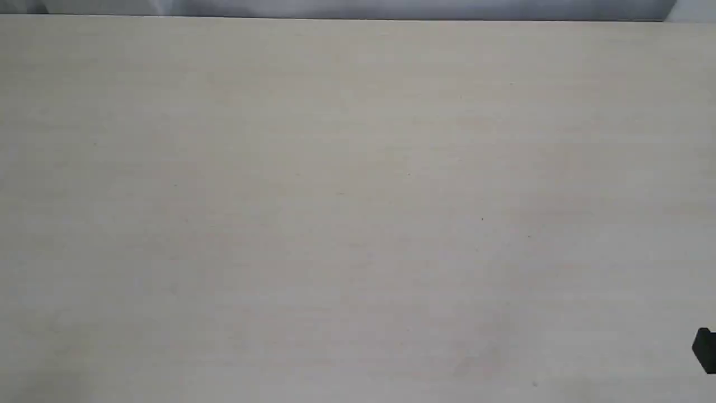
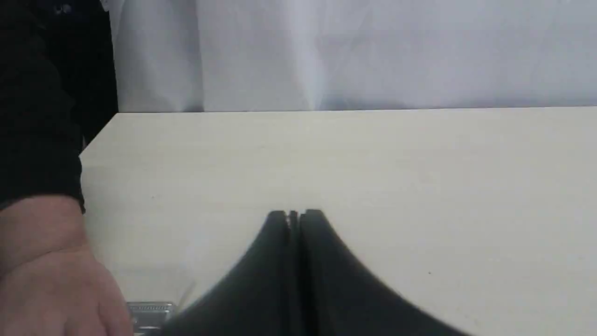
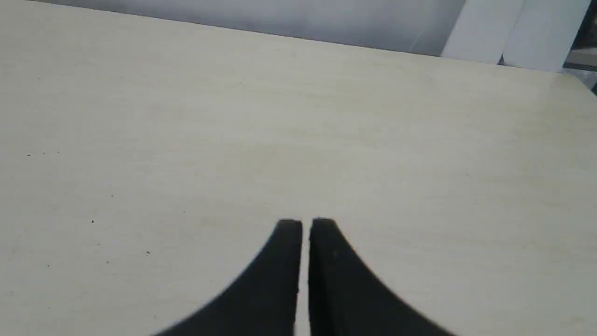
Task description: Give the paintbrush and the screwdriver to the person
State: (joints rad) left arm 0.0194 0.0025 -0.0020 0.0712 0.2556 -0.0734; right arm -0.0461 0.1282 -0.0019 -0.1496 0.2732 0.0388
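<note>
In the left wrist view the person's bare hand [image 2: 51,280], with a dark sleeve cuff [image 2: 39,158], rests at the table's edge. Just beside its fingers shows a silver ribbed ferrule of the paintbrush [image 2: 150,311]; bristles and handle are hidden, and I cannot tell whether the hand holds it. My left gripper [image 2: 294,215] is shut with nothing in it, a short way from that hand. My right gripper [image 3: 305,225] hangs over bare table, its fingers together but for a hairline gap, holding nothing. The screwdriver is out of view everywhere.
The pale wooden table [image 1: 358,168] fills the exterior view, and a black piece of arm [image 1: 706,350] pokes in at its lower right edge. A white curtain [image 2: 354,51] hangs behind the table's far edge.
</note>
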